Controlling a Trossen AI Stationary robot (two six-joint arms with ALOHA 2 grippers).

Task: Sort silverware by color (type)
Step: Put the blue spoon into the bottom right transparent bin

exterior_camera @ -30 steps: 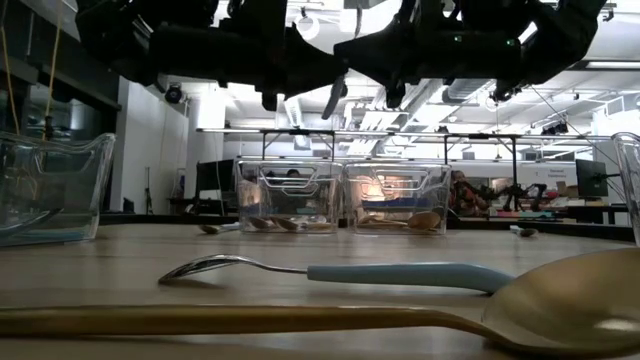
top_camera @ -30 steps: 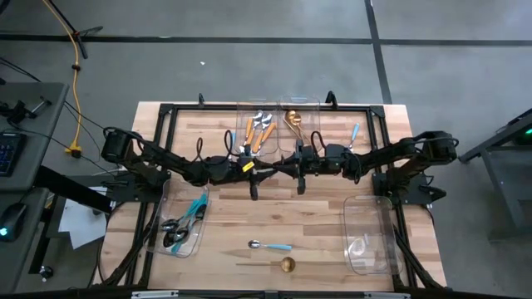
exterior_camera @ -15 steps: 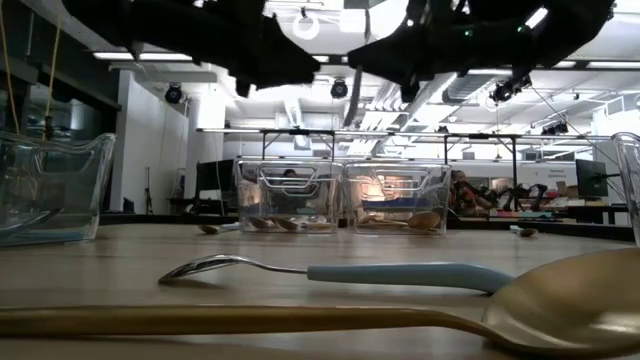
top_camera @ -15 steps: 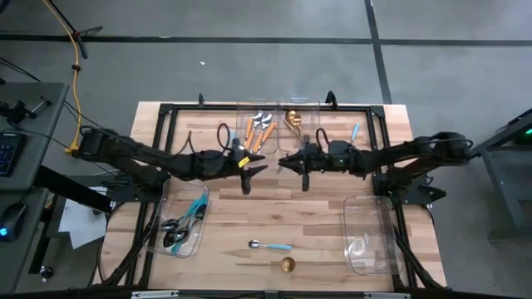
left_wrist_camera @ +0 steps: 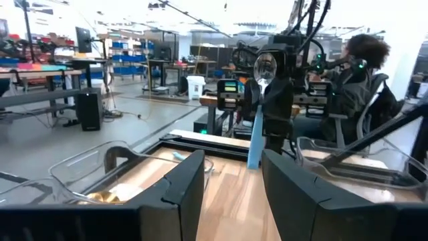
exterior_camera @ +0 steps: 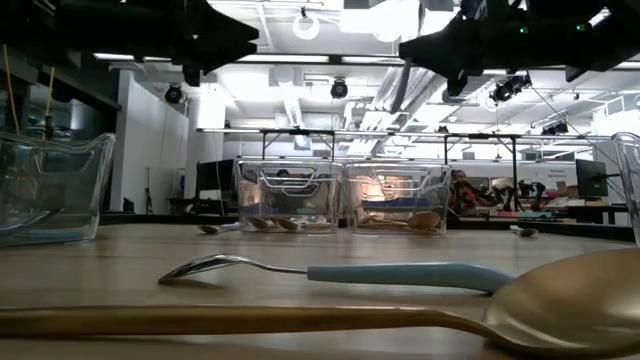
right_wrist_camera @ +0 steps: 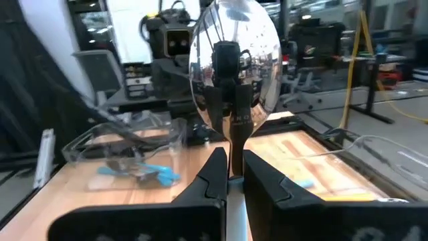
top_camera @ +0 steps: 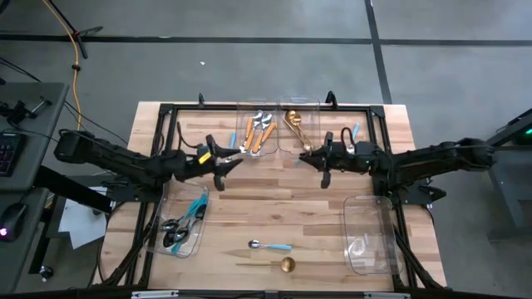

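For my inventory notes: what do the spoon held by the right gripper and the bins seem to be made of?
Spoon in the right gripper: bowl looks like polished metal, mirroring the room; light-blue handle, perhaps plastic. Bins: see-through, glossy, likely clear plastic.

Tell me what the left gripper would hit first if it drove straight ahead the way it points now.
Probably the right gripper and the light-blue-handled spoon it holds upright, dead ahead between the left gripper's open fingers. Nothing nearer shows in that line, though depth is unclear.

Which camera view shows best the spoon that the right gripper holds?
The right wrist view: the spoon fills it, clamped in the right gripper. The left wrist view shows it smaller, with its blue handle. In the high view it is tiny; the low view does not show it clearly.
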